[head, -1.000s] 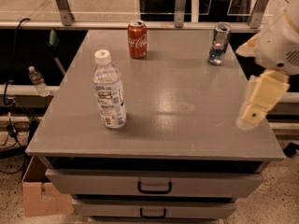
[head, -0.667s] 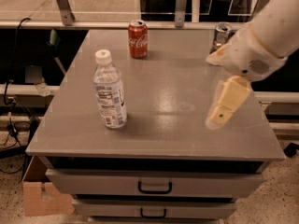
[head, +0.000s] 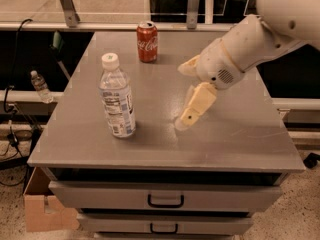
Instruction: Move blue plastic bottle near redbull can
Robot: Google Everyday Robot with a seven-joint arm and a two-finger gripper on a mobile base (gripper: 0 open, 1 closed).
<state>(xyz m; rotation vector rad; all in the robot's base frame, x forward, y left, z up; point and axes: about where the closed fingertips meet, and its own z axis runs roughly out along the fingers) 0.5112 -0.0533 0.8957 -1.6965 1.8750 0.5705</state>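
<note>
The blue plastic bottle stands upright on the left half of the grey cabinet top; it is clear, with a white cap and a white-and-blue label. My gripper hangs over the middle of the top, to the right of the bottle and apart from it. It is open and empty, with one cream finger pointing down-left and the other shorter above it. The redbull can is hidden behind my arm at the back right.
A red Coca-Cola can stands at the back centre. A small clear bottle stands off the cabinet on the left. Drawers lie below the front edge, and a cardboard box sits on the floor at the left.
My arm has swung left from the right edge to over the middle of the top, closer to the bottle. It now covers the redbull can. The bottle has not moved.
</note>
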